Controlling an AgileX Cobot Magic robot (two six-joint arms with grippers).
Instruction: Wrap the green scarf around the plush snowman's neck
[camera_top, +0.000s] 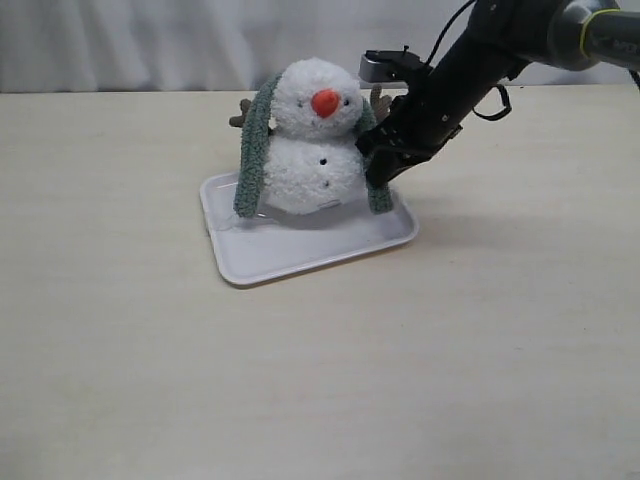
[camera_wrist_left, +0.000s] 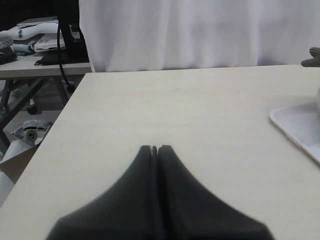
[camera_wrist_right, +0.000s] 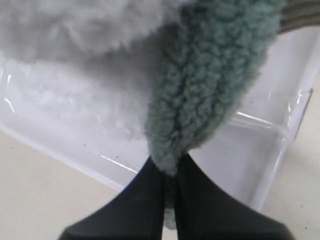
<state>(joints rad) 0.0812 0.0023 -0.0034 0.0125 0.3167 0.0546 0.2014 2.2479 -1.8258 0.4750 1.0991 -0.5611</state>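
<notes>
The plush snowman (camera_top: 312, 140) stands upright on a white tray (camera_top: 300, 250). The green scarf (camera_top: 256, 150) is draped behind its head, with one end hanging down each side of the body. My right gripper (camera_top: 378, 172) is shut on the scarf's right-hand end (camera_wrist_right: 210, 95), pinching the fuzzy fabric between its fingers (camera_wrist_right: 145, 195) just above the tray floor beside the snowman's white body (camera_wrist_right: 75, 65). My left gripper (camera_wrist_left: 155, 148) is shut on nothing, low over bare table off to the left, and does not appear in the exterior view.
The tray's corner (camera_wrist_left: 295, 125) shows at the edge of the left wrist view. Beyond the table's left edge (camera_wrist_left: 55, 125) stand a second table and clutter. A white curtain (camera_top: 150, 40) hangs behind the table.
</notes>
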